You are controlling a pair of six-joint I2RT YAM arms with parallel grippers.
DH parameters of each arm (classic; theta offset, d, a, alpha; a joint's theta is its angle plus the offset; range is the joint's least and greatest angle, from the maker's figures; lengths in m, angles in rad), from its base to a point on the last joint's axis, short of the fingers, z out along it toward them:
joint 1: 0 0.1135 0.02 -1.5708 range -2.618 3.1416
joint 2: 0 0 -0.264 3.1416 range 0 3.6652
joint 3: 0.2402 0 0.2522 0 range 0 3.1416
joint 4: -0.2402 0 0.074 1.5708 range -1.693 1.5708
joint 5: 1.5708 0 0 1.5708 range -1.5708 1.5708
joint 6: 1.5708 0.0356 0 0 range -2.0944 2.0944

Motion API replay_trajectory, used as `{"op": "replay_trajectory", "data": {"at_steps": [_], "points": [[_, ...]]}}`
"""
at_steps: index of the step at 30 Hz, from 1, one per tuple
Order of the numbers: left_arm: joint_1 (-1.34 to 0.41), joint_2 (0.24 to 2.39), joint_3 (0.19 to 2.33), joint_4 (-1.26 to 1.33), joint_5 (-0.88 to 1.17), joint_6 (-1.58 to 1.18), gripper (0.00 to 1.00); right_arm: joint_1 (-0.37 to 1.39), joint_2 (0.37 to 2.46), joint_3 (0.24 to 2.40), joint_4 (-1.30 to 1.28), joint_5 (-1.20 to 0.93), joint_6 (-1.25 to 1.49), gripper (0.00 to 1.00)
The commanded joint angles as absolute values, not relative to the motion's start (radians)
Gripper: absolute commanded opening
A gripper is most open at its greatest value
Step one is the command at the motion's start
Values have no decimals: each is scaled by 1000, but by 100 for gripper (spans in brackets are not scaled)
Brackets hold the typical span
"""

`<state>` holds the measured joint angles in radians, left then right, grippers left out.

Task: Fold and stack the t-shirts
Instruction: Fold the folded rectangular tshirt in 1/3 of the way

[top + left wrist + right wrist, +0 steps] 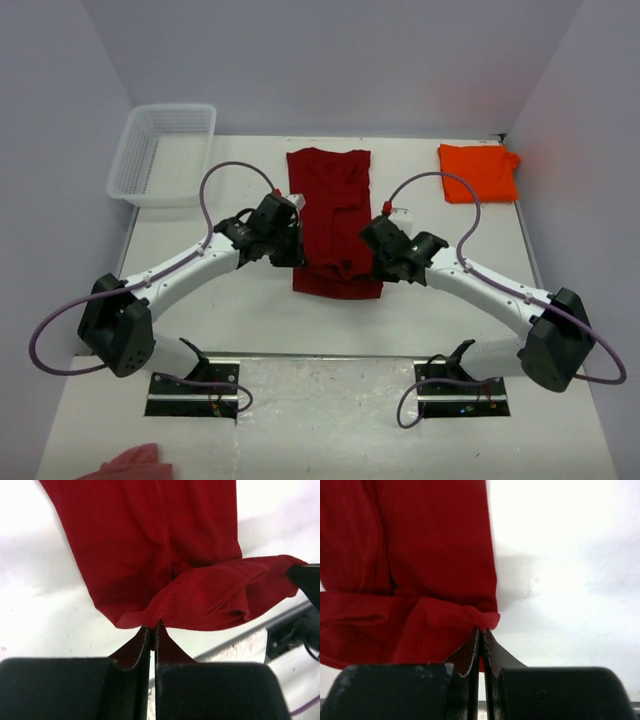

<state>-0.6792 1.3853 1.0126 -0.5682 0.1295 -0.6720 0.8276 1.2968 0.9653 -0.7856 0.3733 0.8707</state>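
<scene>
While my left hand point(154, 626) and right hand point(481, 630) pinch shut on the near corners of the crimson t-shirt point(150, 545), it sags soft and light, so I judge corner holds best.

2 white arms point(185, 265) have black joints point(120, 325), purple cables point(207, 190).

red shirt point(330, 200): pinched bits hidden between the tips of left gripper point(153, 629) and right gripper point(481, 631); far part cut off by the top edge in both wrist views.
pink cloth point(135, 463): cut off by the bottom edge.
orange shirt point(478, 172): layers too small to count.
</scene>
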Motion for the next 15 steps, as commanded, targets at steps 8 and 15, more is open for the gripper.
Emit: {"op": "replay_trajectory", "data": {"at_steps": [8, 15], "points": [[-505, 1580, 1219, -572, 80, -565, 0, 603, 1592, 1299, -693, 212, 456, 0], [-451, 1731, 1365, -583, 94, -515, 0, 534, 1776, 1504, -712, 141, 410, 0]]}}
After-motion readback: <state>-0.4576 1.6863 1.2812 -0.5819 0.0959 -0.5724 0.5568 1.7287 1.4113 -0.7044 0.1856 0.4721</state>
